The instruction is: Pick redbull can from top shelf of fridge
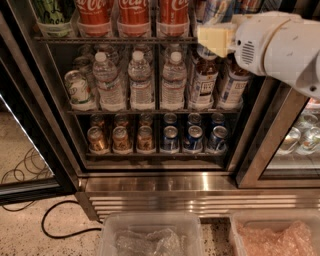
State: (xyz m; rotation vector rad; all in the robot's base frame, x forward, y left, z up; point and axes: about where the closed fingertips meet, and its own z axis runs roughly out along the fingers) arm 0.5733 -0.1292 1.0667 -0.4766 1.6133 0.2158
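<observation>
Checking status: is the can picked? (reviewer)

Almost. My gripper (211, 40) is up at the right end of the top shelf (115, 39), level with its front rail, inside the open fridge (200, 186). The redbull can (215, 10) is in my grip, off that shelf, just above the gripper in this view and right of the three cola cans (134, 12). (me)

Got hold of it? (reviewer)

Yes. The can is out of its row. The gripper is closed. My own arm (280, 47) covers much of that corner. (me)

So what counts as done? (reviewer)

Door is open, arm is at shelf height, gripper has the target. I judge the approach done. (me)

Left? (reviewer)

Only the end of the pick: bring the redbull can the rest of the way out of the fridge. A second blue-silver can (248, 5) sits just beside it on the right, so bumping that one is a risk. The water bottles (141, 80) one rack down aren't involved. (me)
</observation>
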